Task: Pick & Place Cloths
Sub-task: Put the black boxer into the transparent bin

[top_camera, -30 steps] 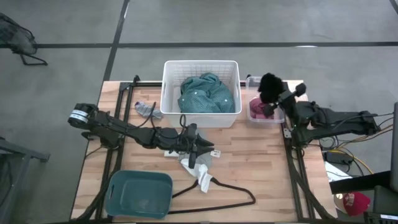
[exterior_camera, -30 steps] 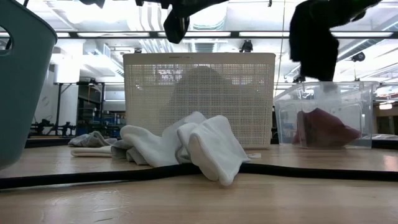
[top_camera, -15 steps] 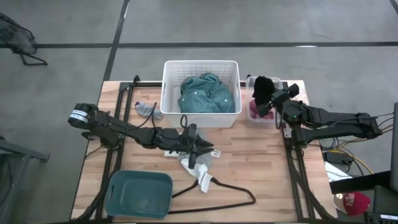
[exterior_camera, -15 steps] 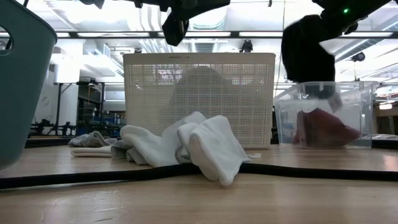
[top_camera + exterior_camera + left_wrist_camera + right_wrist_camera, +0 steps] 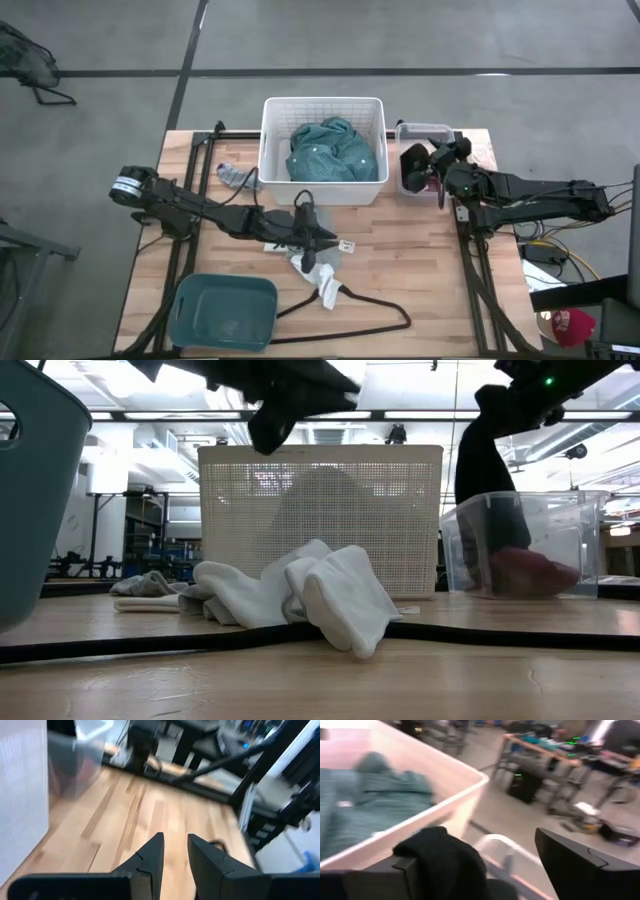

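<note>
The black cloth (image 5: pixel 413 160) hangs over the clear plastic bin (image 5: pixel 424 131) at the table's two o'clock, and could snag its rim and spill outside. It drapes just beside the right gripper (image 5: pixel 438 170), whose fingers are spread wide. The left gripper (image 5: pixel 303 222), part-open and empty, hovers above the white cloth (image 5: pixel 318 272).

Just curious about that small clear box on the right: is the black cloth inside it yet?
Partly in. The black cloth hangs down into the clear box, its top still above the rim.
</note>
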Motion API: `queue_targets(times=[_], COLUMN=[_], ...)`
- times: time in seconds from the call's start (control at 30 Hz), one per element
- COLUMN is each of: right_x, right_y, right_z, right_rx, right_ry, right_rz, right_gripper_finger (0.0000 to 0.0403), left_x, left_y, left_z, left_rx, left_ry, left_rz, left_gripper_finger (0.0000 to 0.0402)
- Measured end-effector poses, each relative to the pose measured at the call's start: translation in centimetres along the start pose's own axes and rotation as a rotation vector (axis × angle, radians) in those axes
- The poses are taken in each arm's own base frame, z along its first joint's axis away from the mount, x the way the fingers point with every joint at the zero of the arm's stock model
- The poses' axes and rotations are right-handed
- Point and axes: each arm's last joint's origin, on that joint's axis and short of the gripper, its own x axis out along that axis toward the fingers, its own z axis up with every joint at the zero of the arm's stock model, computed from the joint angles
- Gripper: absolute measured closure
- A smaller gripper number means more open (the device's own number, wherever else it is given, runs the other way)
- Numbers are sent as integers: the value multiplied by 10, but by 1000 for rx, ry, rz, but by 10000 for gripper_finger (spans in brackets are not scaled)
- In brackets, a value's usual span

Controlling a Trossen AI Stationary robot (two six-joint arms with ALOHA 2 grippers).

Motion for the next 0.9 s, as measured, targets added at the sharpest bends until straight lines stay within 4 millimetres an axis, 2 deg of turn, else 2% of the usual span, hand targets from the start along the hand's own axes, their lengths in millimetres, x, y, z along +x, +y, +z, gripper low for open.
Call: queue_targets(times=[0.17,0.27,0.33,0.43,0.5,0.67,0.73,0.9], right_x=[-1,-2,-3,-4,-4,-5,-6,-8], right_y=[4,4,0,-9,-12,-13,-16,-33], right_z=[0,0,-1,-5,-10,-20,-25,-28], right_rx=[9,22,22,-12,-19,117,136,149], right_ry=[11,10,11,21,43,245,324,472], right_rz=[170,196,110,-111,-147,123,120,-13], right_gripper_finger=[79,76,79,91,100,117,122,136], left_x=[-1,-2,-2,-1,-1,-1,-1,-1], left_y=[5,7,7,6,6,6,6,6], left_z=[-11,-16,-16,-17,-17,-17,-16,-16], left_rx=[13,-7,-19,-24,-33,-35,-36,-55], left_ry=[114,161,164,165,166,162,156,154], left_rz=[49,73,75,74,74,78,77,78], left_gripper_finger=[309,309,309,309,309,309,309,309])
